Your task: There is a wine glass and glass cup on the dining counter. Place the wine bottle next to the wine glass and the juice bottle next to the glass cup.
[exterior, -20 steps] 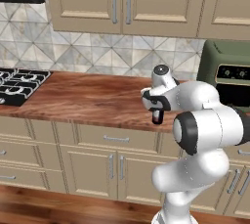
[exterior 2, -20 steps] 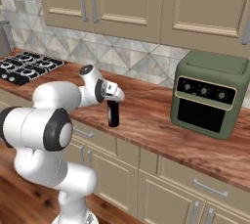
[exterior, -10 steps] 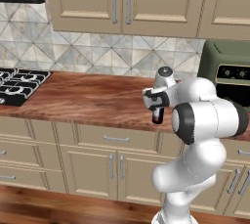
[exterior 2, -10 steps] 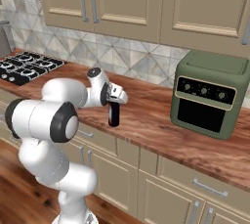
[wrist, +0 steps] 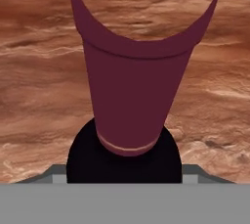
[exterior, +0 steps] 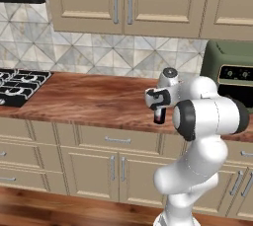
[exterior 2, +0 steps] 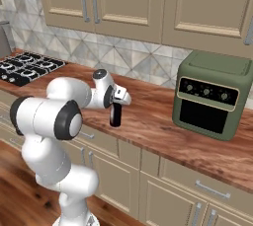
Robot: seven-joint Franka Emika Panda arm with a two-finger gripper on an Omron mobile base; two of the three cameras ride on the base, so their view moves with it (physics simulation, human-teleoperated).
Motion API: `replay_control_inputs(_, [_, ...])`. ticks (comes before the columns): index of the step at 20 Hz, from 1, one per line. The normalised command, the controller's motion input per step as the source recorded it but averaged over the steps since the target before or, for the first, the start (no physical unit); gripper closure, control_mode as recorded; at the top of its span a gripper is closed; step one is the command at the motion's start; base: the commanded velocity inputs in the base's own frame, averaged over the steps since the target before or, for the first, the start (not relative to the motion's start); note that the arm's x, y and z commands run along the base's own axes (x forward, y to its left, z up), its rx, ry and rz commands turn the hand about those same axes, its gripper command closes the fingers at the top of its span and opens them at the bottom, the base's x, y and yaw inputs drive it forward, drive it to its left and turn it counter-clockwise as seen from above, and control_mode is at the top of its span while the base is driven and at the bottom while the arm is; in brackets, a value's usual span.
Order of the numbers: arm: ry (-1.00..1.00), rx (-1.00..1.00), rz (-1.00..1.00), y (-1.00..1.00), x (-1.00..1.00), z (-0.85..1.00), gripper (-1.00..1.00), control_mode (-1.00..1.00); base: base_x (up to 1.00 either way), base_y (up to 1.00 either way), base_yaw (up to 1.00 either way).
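Observation:
The wine bottle [exterior: 159, 117] stands upright on the wood-grain wall counter [exterior: 89, 96], slim and almost black with a dark red neck. My gripper [exterior: 159, 106] is down over that neck from above. From the right base view the bottle [exterior 2: 115, 117] hangs below the gripper [exterior 2: 117, 105] in the same way. In the hand view the red neck and dark shoulders of the bottle [wrist: 132, 96] loom close and hide my fingertips, so I cannot tell how the jaws stand. The wine glass, the glass cup, the juice bottle and the dining counter are out of view.
A green toaster oven [exterior 2: 215, 99] stands on the counter to the bottle's right. A black gas stove [exterior: 20, 84] is at the far left, under a dark hood. Beige cabinets hang above, with drawers below the counter edge.
The hand has stayed over the bottle's neck and the bottle stands where it was. The arm's elbow has shifted only slightly.

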Motion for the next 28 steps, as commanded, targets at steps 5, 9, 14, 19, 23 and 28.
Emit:
replay_control_inputs(5, [-0.09,0.01,0.02,0.00,-0.10,0.00,1.00,-1.00,0.00,0.00,0.00])
replay_control_inputs(9, [-0.13,0.00,0.01,0.01,-0.36,0.16,1.00,-1.00,0.00,0.00,0.00])
replay_control_inputs(14, [0.05,0.00,0.01,0.10,-0.60,0.16,1.00,-1.00,0.00,0.00,0.00])
replay_control_inputs(19, [0.19,0.00,0.00,0.19,-0.50,0.33,1.00,-1.00,0.00,0.00,0.00])
replay_control_inputs(23, [0.08,0.00,0.00,0.24,-0.51,0.33,1.00,-1.00,0.00,0.00,0.00])
replay_control_inputs(28, [0.01,0.00,0.00,0.20,-0.59,0.23,1.00,-1.00,0.00,0.00,0.00])
